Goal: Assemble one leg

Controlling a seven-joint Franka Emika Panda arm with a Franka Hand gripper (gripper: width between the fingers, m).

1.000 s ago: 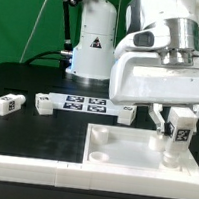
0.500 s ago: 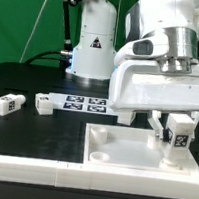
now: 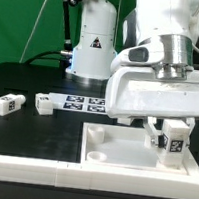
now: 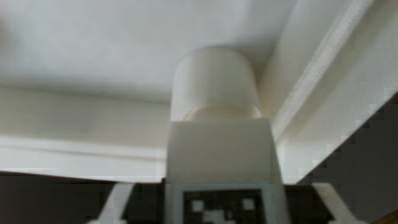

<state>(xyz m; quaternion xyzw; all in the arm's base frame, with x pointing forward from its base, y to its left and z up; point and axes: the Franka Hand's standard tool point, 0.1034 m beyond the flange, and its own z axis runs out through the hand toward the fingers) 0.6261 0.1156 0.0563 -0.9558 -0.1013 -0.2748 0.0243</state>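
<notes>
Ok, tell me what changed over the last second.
The gripper, shut on the leg, turned and eased slightly down and toward the exterior view's left, keeping the leg upright at the tray piece's corner. The tray piece slid slightly left; the loose legs and the marker board stayed put.

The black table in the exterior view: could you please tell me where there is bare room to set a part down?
The widest bare patch of table lies between the loose blocks, the marker board and the tray piece. The exterior view's right is crowded: the tool holds the leg over the tray piece.
</notes>
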